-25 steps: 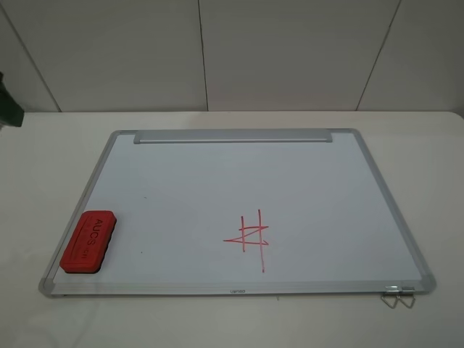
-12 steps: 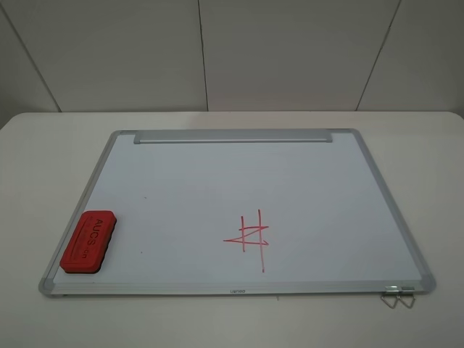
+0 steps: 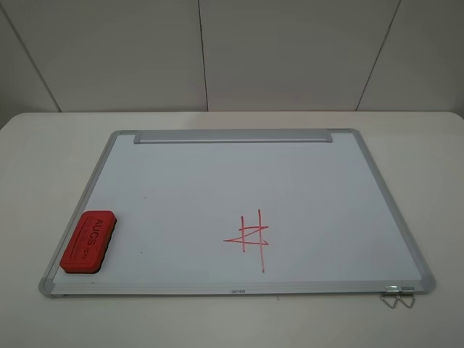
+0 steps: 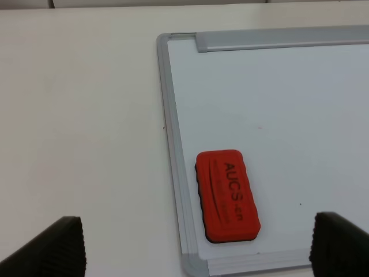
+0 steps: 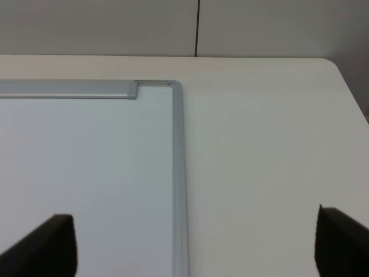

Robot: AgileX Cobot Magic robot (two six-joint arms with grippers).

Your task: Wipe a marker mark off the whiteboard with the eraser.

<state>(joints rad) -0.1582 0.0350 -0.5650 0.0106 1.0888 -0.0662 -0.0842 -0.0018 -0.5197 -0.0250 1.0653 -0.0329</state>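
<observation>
The whiteboard (image 3: 239, 181) lies flat on the table, its pen-tray bar (image 3: 232, 136) on the far side. The red eraser (image 3: 88, 241) rests on the board's near left corner, lettering up; the left wrist view shows the eraser (image 4: 227, 195) below and between the spread fingers. No curly scribble mark shows in any view. My left gripper (image 4: 199, 245) is open high up and short of the eraser, holding nothing. My right gripper (image 5: 199, 243) is part open, well short of the board's far right corner (image 5: 176, 86). Neither arm appears in the exterior high view.
A red hash of straight crossed lines with a triangle (image 3: 250, 235) is drawn on the board's near middle. Small metal clips (image 3: 397, 296) stick out under the near right corner. White table (image 3: 58, 145) surrounds the board, with a wall behind.
A dark shape at the far left edge of the exterior high view one second ago is gone. Board, eraser and hash mark have not moved.
</observation>
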